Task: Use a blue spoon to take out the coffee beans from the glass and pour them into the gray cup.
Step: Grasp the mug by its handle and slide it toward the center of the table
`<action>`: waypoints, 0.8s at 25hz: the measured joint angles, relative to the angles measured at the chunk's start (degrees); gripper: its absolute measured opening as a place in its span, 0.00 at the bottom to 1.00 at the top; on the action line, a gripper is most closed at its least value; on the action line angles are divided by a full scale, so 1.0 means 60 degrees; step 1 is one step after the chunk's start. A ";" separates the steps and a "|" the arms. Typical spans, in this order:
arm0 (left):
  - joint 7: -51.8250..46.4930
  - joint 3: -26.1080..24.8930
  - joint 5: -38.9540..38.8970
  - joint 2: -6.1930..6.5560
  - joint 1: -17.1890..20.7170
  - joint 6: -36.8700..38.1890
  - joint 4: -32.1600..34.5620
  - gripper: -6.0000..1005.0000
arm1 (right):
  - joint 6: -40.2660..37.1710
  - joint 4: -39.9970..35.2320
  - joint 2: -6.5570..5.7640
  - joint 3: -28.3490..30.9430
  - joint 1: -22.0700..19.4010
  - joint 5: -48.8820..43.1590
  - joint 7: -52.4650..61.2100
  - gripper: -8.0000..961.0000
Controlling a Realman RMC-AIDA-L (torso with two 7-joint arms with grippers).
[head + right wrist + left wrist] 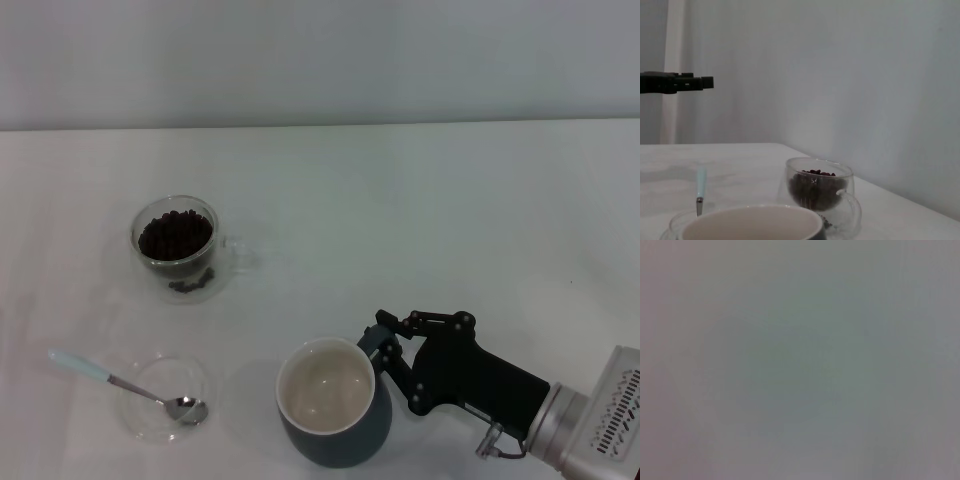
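Observation:
The glass [176, 250] with coffee beans [175, 235] stands at the left middle of the table. The blue spoon [120, 382] lies with its bowl in a shallow clear dish [140, 420] at the front left. The gray cup [345, 450], cream-white inside and with nothing in it, stands at the front centre. My right gripper [388, 365] is shut on the gray cup's right side, where its handle shows. The right wrist view shows the cup's rim [750, 215], the glass [840, 185], the beans [812, 187] and the spoon [701, 185]. My left gripper [695, 83] shows far off, raised above the table.
The white table [420, 220] runs back to a pale wall. A few beans [190, 285] show low in the glass's double wall. The left wrist view shows only a flat grey field.

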 joint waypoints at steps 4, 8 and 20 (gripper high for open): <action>0.0000 0.0000 0.0015 0.0010 0.0001 0.0006 0.0000 0.89 | 0.0007 0.0003 0.0000 -0.0022 0.0000 -0.0049 -0.0006 0.19; 0.0000 -0.0001 0.0015 0.0012 0.0015 0.0006 0.0000 0.89 | 0.0007 0.0017 0.0000 -0.0046 0.0001 -0.0040 -0.0063 0.20; 0.0000 -0.0001 0.0009 0.0013 0.0016 0.0006 0.0036 0.89 | 0.0112 0.0071 -0.0009 -0.0036 -0.0021 0.0016 -0.0060 0.25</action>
